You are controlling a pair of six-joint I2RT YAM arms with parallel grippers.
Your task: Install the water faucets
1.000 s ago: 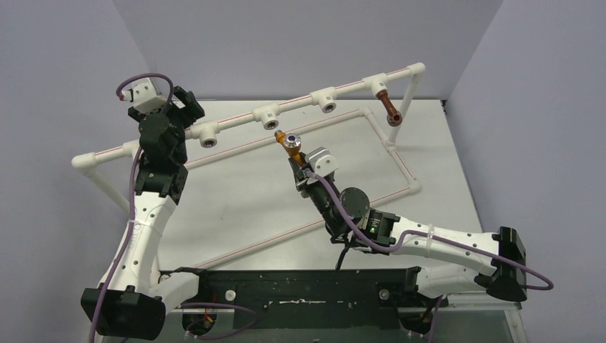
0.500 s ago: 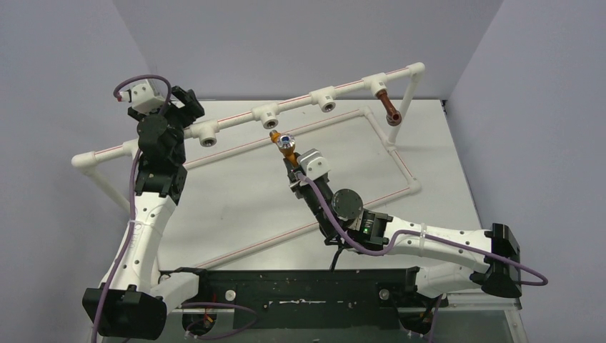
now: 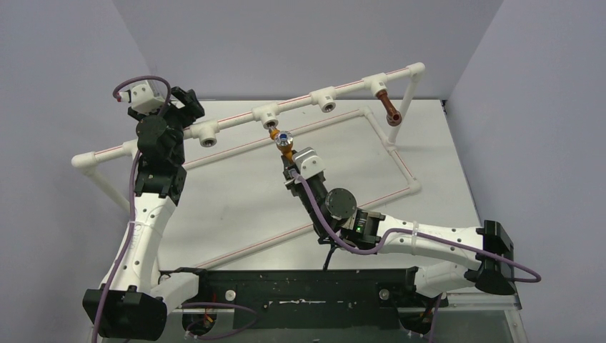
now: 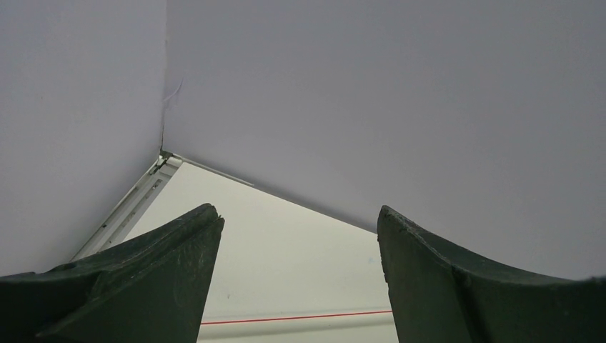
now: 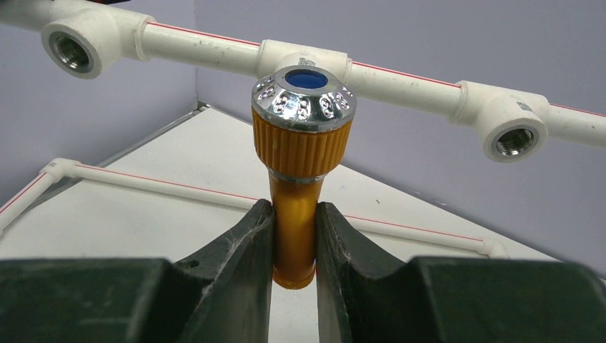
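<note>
Fingers of the right arm point(image 5: 239, 246) pinch the orange-yellow faucet point(image 5: 294, 207) by its shaft, silver head up, just at 6 o'clock of a white tee socket point(image 3: 269, 114) on the pipe frame point(image 5: 204, 44). Left fingers point(image 4: 168, 275) stand spread wide, pinching nothing. The reddish-brown faucet point(image 3: 389, 107) sits in the end tee point(image 3: 373, 84), toward 1 o'clock over the counter point(image 3: 236, 193)

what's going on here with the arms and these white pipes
The right hand is shut on the orange-yellow faucet, holding it close to the second tee socket from the left on the white pipe frame; it doesn't look seated there. A reddish-brown faucet hangs from the rightmost socket. The left hand is open and empty, up by the frame's left end.
</note>
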